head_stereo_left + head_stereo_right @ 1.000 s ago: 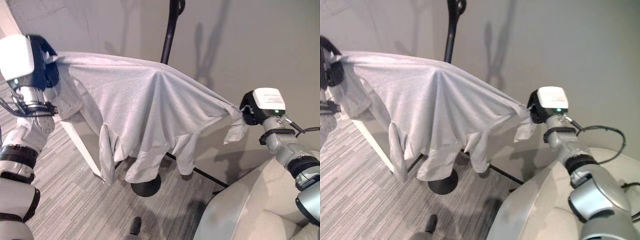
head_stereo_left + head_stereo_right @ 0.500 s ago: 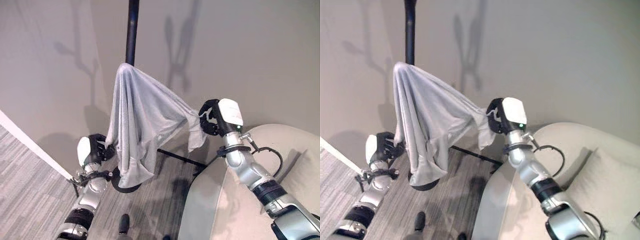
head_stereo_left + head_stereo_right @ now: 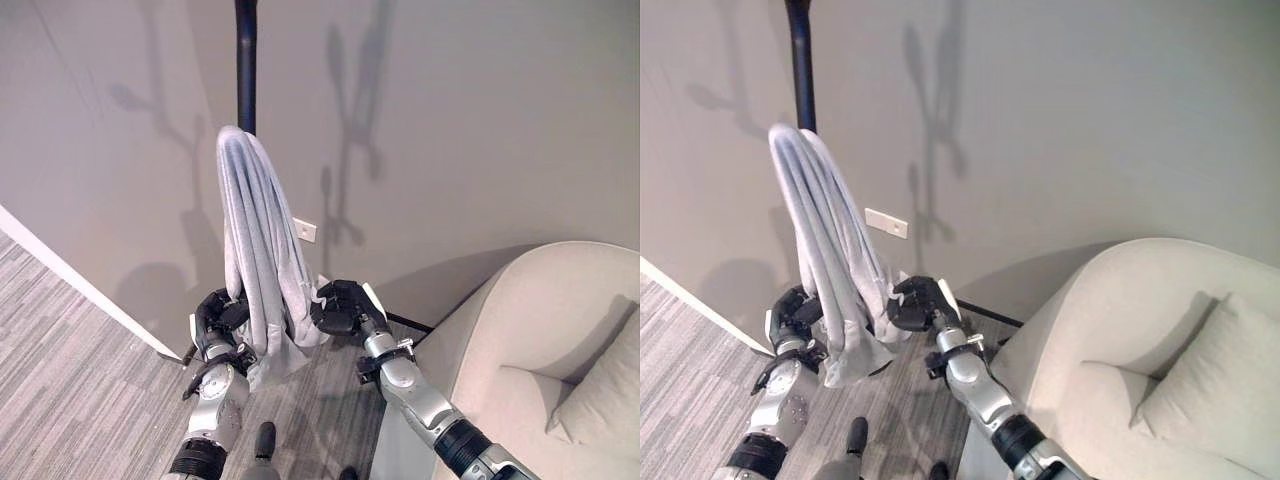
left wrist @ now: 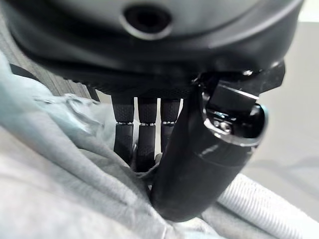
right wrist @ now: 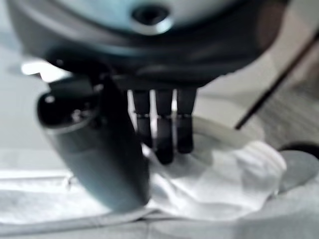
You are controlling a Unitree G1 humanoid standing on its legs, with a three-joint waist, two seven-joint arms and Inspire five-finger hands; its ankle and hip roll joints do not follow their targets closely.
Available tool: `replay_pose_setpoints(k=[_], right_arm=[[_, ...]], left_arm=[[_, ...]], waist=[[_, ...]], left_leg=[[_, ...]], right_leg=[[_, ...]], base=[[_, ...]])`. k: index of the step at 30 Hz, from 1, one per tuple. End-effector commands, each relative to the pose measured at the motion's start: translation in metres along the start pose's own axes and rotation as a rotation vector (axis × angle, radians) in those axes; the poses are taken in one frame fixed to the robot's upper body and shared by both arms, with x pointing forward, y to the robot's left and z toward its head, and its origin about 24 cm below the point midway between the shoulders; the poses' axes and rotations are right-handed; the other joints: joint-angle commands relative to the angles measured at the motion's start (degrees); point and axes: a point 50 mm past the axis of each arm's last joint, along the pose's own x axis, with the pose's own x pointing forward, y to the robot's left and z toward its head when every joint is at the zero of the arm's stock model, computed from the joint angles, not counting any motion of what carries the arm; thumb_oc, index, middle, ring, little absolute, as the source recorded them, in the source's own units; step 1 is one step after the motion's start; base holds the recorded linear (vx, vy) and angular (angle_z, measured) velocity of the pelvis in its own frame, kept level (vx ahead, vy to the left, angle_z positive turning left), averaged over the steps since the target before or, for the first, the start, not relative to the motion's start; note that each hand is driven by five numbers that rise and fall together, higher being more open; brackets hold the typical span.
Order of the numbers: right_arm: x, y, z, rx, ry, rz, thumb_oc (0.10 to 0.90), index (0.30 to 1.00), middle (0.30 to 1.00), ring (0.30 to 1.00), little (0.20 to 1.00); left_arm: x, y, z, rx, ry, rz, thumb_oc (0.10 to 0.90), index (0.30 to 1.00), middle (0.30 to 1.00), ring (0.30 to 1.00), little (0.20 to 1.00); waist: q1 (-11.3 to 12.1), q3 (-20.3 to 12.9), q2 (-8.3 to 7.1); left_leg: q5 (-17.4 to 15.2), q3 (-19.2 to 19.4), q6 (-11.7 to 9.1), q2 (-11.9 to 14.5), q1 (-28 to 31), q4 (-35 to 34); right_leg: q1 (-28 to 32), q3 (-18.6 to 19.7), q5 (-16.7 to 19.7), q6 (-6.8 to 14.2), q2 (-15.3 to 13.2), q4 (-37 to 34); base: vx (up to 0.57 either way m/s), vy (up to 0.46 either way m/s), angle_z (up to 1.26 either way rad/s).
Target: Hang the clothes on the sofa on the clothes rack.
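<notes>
Garment [image 3: 256, 250] draped over clothes rack [image 3: 245, 60] hook, hanging in folds. Left robot hand [image 3: 222, 312] and right robot hand [image 3: 340, 307] both pinch lower hem. Hanging step nearly done; next, release cloth, withdraw arms.

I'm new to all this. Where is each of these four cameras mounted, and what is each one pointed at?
Left eye view: on the head, looking down at the grey garment draped on the black clothes rack, both arms reaching in.
Right eye view: beside it, the same scene plus more of the sofa.
Left wrist view: on the left wrist, looking along the left hand pinching cloth.
Right wrist view: on the right wrist, right hand pinching cloth.
Shared: all four show the garment.
</notes>
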Motion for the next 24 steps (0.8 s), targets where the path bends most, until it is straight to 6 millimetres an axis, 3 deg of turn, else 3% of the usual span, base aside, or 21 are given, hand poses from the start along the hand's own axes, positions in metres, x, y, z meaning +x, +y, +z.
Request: replay_pose_setpoints(k=[1, 4, 8, 19, 21, 22, 23, 24], right_arm=[[0.01, -0.025, 0.052, 0.018, -0.263, -0.039, 0.8, 0.9, 0.9, 0.9, 0.9], [0.008, -0.036, 0.052, -0.034, -0.263, -0.056, 0.8, 0.9, 0.9, 0.9, 0.9], [-0.002, -0.057, 0.053, -0.091, -0.286, -0.056, 0.8, 0.9, 0.9, 0.9, 0.9], [-0.027, -0.091, 0.024, 0.022, -0.213, -0.189, 0.8, 0.9, 0.9, 0.9, 0.9], [-0.039, -0.098, 0.0, 0.175, -0.155, -0.244, 0.8, 0.9, 0.9, 0.9, 0.9], [-0.039, -0.098, 0.0, 0.176, -0.155, -0.243, 0.8, 0.9, 0.9, 0.9, 0.9], [-0.042, -0.099, -0.009, 0.32, -0.147, -0.264, 0.8, 0.9, 0.9, 0.9, 0.9], [-0.053, -0.095, -0.04, 0.781, -0.157, -0.321, 0.8, 0.9, 0.9, 0.9, 0.9]], left_arm=[[0.009, -0.004, 0.02, 0.014, -0.115, -0.084, 0.8, 0.9, 0.9, 0.9, 0.9], [0.009, 0.004, 0.019, 0.016, -0.119, -0.069, 0.8, 0.9, 0.9, 0.9, 0.9], [0.009, 0.034, 0.017, 0.126, -0.129, -0.058, 0.8, 0.9, 0.9, 0.9, 0.9], [0.005, 0.073, 0.027, 0.017, -0.174, 0.08, 0.8, 0.9, 0.9, 0.9, 0.9], [-0.004, 0.083, 0.025, -0.123, -0.186, 0.081, 0.8, 0.9, 0.9, 0.9, 0.9], [-0.004, 0.084, 0.025, -0.123, -0.186, 0.08, 0.8, 0.9, 0.9, 0.9, 0.9], [-0.006, 0.087, 0.022, -0.175, -0.18, 0.085, 0.8, 0.9, 0.9, 0.9, 0.9], [-0.008, 0.099, 0.008, -0.307, -0.128, 0.123, 0.8, 0.9, 0.9, 0.9, 0.9]], waist=[[-0.18, -4.84, 0.44], [-0.14, -5.03, 0.62], [0.03, -5.2, 0.79], [-0.05, -5.2, 1.23], [0.35, -5.1, 1.38], [0.35, -5.1, 1.38], [0.41, -5.05, 1.44], [0.66, -4.76, 1.52]], left_leg=[[-4.92, -2.31, -0.5, 0.12, 0.6, 0.2], [-4.91, -2.42, -0.58, 0.17, 0.78, 0.15], [-5.03, -2.3, -0.72, 0.28, 1.19, 0.13], [-5.47, -1.84, -0.85, 0.48, 2.36, 0.3], [-5.55, -2.03, -0.82, 0.33, 2.53, 0.44], [-5.56, -2.04, -0.83, 0.32, 2.55, 0.44], [-5.56, -2.13, -0.82, 0.34, 2.58, 0.46], [-6.0, -2.34, -0.94, 0.2, 3.28, 0.56]], right_leg=[[-0.54, -3.39, -5.36, 0.23, 1.52, 0.83], [-0.3, -3.77, -5.44, 0.24, 1.47, 0.81], [0.12, -4.08, -5.54, 0.37, 1.3, 0.79], [1.16, -4.55, -6.15, 0.27, 1.33, 1.08], [1.55, -4.95, -6.47, 0.23, 1.29, 1.11], [1.57, -4.96, -6.48, 0.23, 1.29, 1.11], [1.61, -5.06, -6.58, 0.21, 1.3, 1.13], [2.19, -5.34, -7.03, 0.21, 1.4, 1.16]], base=[[0.02, 0.008, 0.06], [0.0, 0.001, 0.02], [0.02, 0.0, 0.0], [0.0, 0.0, 0.0], [0.0, 0.0, 0.0], [0.0, 0.0, 0.0], [0.04, -0.007, 0.02], [0.05, -0.007, 0.02]])
